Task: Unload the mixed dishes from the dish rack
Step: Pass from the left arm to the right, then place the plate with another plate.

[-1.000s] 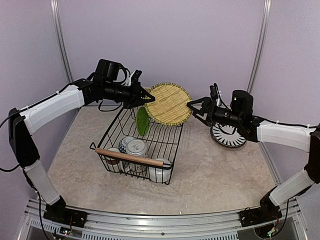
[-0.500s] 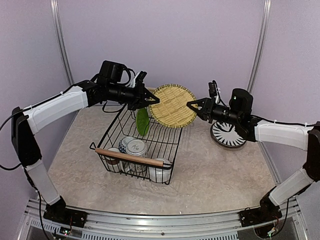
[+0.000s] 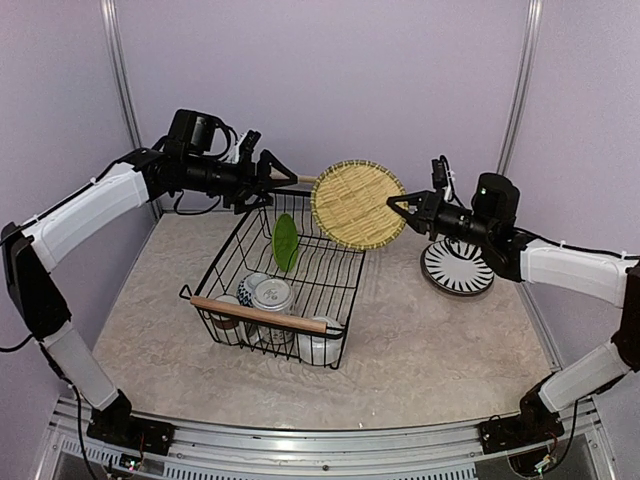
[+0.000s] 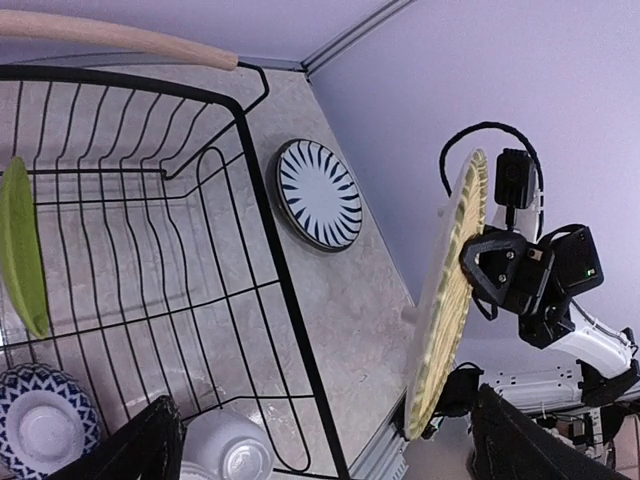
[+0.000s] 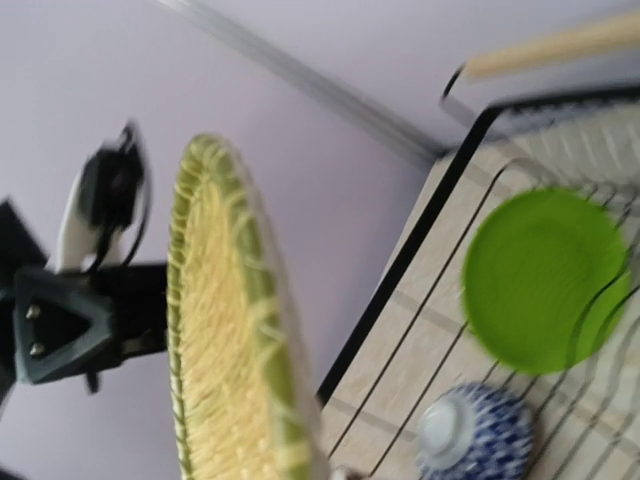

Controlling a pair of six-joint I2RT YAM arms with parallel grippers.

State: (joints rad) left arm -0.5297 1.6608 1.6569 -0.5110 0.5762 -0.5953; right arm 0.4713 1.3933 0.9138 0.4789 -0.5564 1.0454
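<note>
A round woven bamboo plate (image 3: 358,204) hangs on edge above the far right corner of the black wire dish rack (image 3: 215,262). My right gripper (image 3: 398,207) is shut on its right rim. My left gripper (image 3: 285,180) stands open just left of the plate, apart from it, and its wrist view shows the plate (image 4: 445,290) edge-on between wide-spread fingers (image 4: 150,450). In the rack a lime green plate (image 3: 285,242) stands upright, with a blue patterned bowl (image 3: 270,294) upside down, a small brown mug (image 3: 226,308) and a white mug (image 3: 318,345) near the front handle.
A black-and-white striped plate (image 3: 457,270) lies flat on the table right of the rack, under my right arm. The rack's wooden front handle (image 3: 258,314) faces me. Lavender walls close the back and both sides.
My left gripper opened, let go of the woven plate and drew back to the left. My right gripper shut on the plate's right rim and now carries it, slightly higher and further right.
</note>
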